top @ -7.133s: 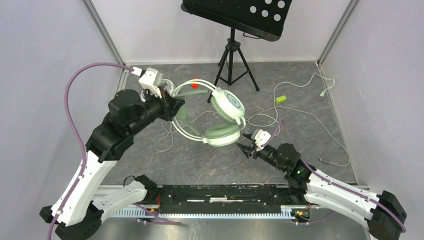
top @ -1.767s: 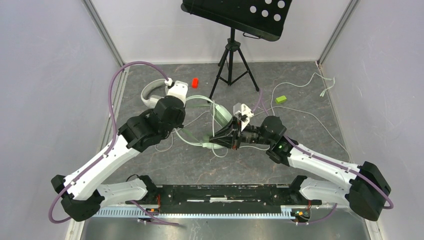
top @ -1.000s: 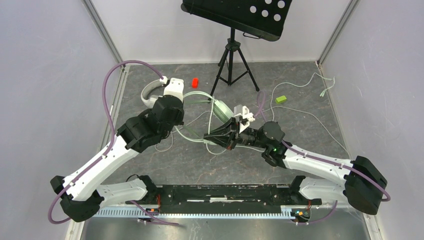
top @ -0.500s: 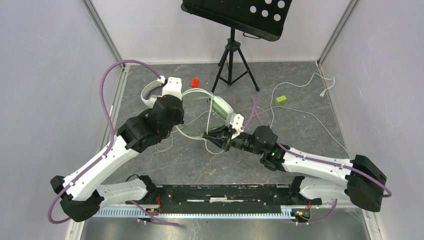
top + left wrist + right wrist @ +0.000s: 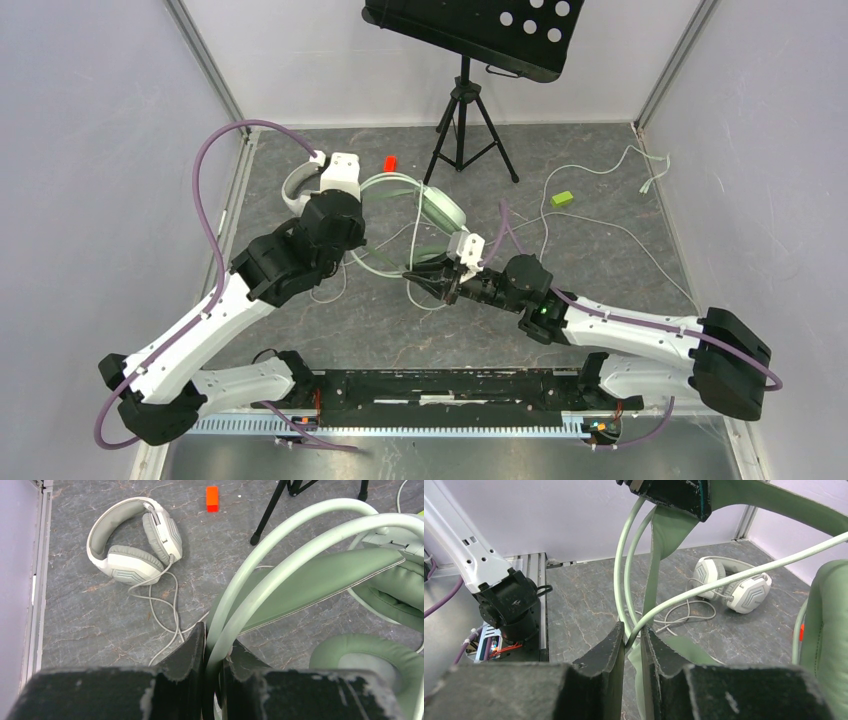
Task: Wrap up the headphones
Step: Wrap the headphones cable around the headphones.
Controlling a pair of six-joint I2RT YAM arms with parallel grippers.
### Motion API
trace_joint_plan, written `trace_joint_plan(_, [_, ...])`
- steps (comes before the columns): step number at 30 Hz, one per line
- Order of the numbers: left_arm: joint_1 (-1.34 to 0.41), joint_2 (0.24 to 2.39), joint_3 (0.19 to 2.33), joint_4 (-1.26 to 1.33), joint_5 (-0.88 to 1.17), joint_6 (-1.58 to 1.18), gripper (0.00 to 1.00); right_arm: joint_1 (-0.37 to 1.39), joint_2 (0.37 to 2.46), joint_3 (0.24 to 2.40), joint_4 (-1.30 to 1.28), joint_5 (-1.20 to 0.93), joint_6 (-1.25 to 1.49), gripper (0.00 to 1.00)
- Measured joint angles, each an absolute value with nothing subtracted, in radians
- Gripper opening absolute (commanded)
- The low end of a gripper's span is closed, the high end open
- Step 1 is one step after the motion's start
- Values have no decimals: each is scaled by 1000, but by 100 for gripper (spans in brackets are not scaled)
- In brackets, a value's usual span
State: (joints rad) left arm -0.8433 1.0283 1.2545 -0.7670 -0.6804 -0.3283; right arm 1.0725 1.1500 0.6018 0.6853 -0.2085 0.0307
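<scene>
Change over the last sec or so is on both sides; L to R it reads thus. Far L, the white-grey headset (image 5: 131, 567) is left lying on the table (image 5: 330, 330), cable loose, not gripped. Next, the left gripper (image 5: 216, 639) is seen pressed tight on the twin headband wires of the mint headset (image 5: 320, 575), which is held off the table approx. centre, as before. To its R, the right gripper (image 5: 632, 630) has been drawn in higher and nearer under the headband, w/ the mint cable (image 5: 664, 608) threaded between jaws set only narrowly apart. Whether it's pinched or slipping can't be told. Judged: a turn is being led round the band, so wrapping is begun, not done. The 2nd set isn't started. Count: 2 headsets, 2 grippers, 1 red block (image 5: 390, 164), 1 tripod stand (image 5: 462, 110), 1 green block (image 5: 562, 198), 1 slack cable (image 5: 660, 265) strewn at R.
</scene>
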Motion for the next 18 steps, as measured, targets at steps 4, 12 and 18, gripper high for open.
trace_joint_plan(4, [-843,1028,1254,-767,-689,-328,7,1073,1161,602,687,-214,30,23])
trace_joint_plan(12, [-843,1027,1230,-703,-707,-332,7,1074,1161,614,716,-239,75,30])
trace_joint_plan(18, [-843,1026,1229,-671,-709,-334,7,1079,1187,632,727,-250,85,28])
